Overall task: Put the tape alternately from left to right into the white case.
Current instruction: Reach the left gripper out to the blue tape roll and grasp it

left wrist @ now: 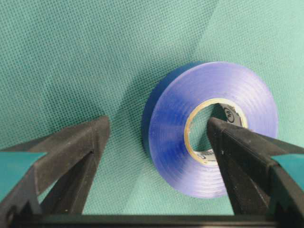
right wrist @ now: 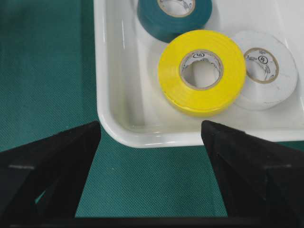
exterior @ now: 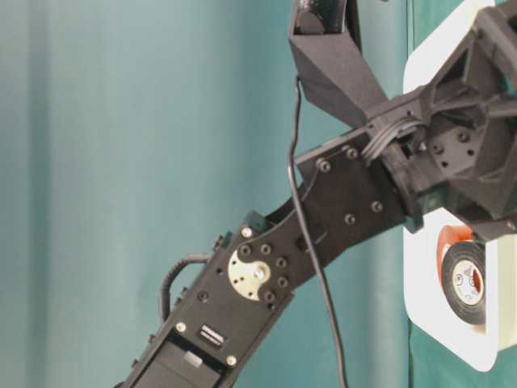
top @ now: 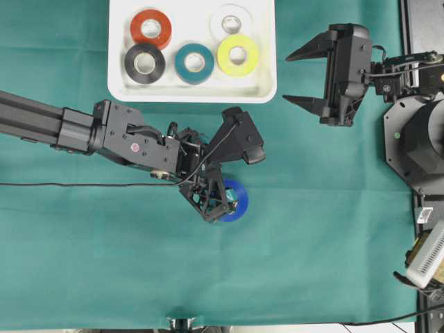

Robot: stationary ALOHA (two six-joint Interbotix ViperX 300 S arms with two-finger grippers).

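The left end effector [left wrist: 156, 137] stands spread wide and tipped down over the glossy blue donut-shaped roll of tape [left wrist: 209, 128], which lies flat on the teal cloth-covered desk [top: 333, 236]. In the left wrist view one black finger [left wrist: 237, 156] reaches into the roll's pale core, while the other finger rests on the cloth just outside the roll's rim, so the ring wall sits between them; whether either finger touches the roll cannot be told, and nothing is clamped. From overhead, this end effector [top: 229, 177] covers part of the blue roll [top: 236, 201], and the arm behind it stretches away to the left edge.

Beyond that end effector, further up the desk, lies the large shallow white rectangular plastic case [top: 119, 83] with rounded corners and a raised rim. It holds five rolls: a black roll [top: 145, 63] and a teal roll [top: 194, 63] nearest, a yellow roll [top: 238, 55] beside the teal one, then a red-orange roll [top: 150, 28] and a white roll [top: 230, 22] at the far side.

The right end effector [top: 300, 78] hovers just off the case's right rim, its fingers parted wide and gripping nothing. Ahead of it, in its wrist view, the case corner [right wrist: 107, 118] sits closest, with the yellow roll [right wrist: 202, 71] overlapping the white roll [right wrist: 263, 69], and the teal roll [right wrist: 173, 16] farther.
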